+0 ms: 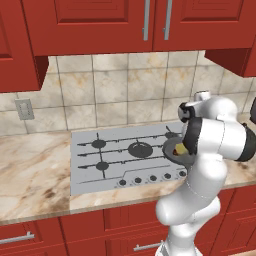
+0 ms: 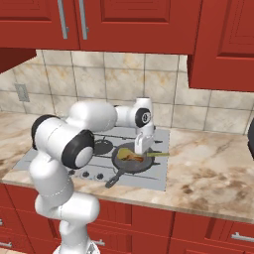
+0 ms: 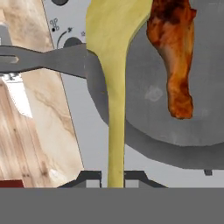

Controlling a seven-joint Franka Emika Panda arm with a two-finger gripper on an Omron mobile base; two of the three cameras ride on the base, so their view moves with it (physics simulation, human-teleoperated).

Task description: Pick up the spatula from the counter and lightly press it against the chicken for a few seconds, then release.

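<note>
Letting go, folks: the end effector (image 3: 111,177) has its two fingers slightly open around the thin yellow handle of the spatula (image 3: 114,87), no longer clamping it. In the hand view that handle climbs straight up from between the finger tips, crosses the near rim of the pan (image 3: 153,120) and broadens into the blade at the top. Right alongside lies the chicken (image 3: 175,57), a browned drumstick down in the pan, thick end up by the blade and thin end pointing back toward the hand. Blade edge and thick end meet in this view, but whether it is truly touching or hanging just above, I can't tell.

Over to the right base view. The end effector (image 2: 140,148) points down above the pan (image 2: 140,166), which sits on the stove (image 2: 149,181) set into the marble counter (image 2: 208,158). The pan's handle (image 2: 113,179) juts toward the front edge. The spatula (image 2: 158,155) lies low and nearly level, and its tail pokes out past the fingers to the right, so the fingers are partway along the handle.

Why was it held like that? My read is that a flat, low blade can settle gently on the meat, and a firm pinch stops the handle twisting when it does. The press looks to be over, and the fingers are letting go of the spatula.
</note>
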